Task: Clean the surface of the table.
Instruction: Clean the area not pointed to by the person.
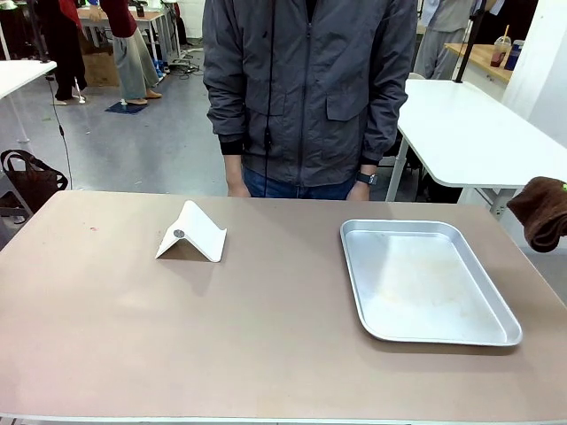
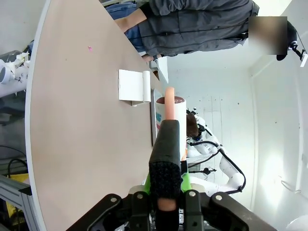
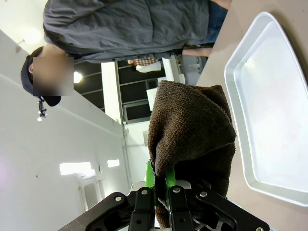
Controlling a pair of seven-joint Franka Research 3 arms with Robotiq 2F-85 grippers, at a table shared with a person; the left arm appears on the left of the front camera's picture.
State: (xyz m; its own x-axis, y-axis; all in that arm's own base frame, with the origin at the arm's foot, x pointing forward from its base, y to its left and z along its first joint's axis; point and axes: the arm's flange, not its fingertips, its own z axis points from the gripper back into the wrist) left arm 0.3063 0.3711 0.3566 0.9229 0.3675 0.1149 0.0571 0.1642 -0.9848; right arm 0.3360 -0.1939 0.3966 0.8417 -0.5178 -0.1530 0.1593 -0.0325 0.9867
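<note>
The taupe-brown table [image 1: 133, 328] stretches across the front view, with a tiny red speck [image 1: 93, 228] near its far left. That speck also shows as a pink spot [image 2: 89, 48] on the table [image 2: 82, 144] in the left wrist view. My left gripper [image 2: 166, 184] is shut on a black-handled tool [image 2: 166, 154] with a peach-coloured tip, held above the table's edge. A dark brown cloth [image 3: 192, 125] bunches upward from my right gripper [image 3: 161, 185], which is shut on it. The same cloth [image 1: 540, 212] hangs at the right edge of the front view, off the table's right side.
A shiny metal tray [image 1: 425, 279] lies empty on the right half of the table. A white folded stand [image 1: 190, 235] sits left of centre towards the far edge. A person in a grey jacket [image 1: 310, 88] stands at the far side, hands at the table's edge.
</note>
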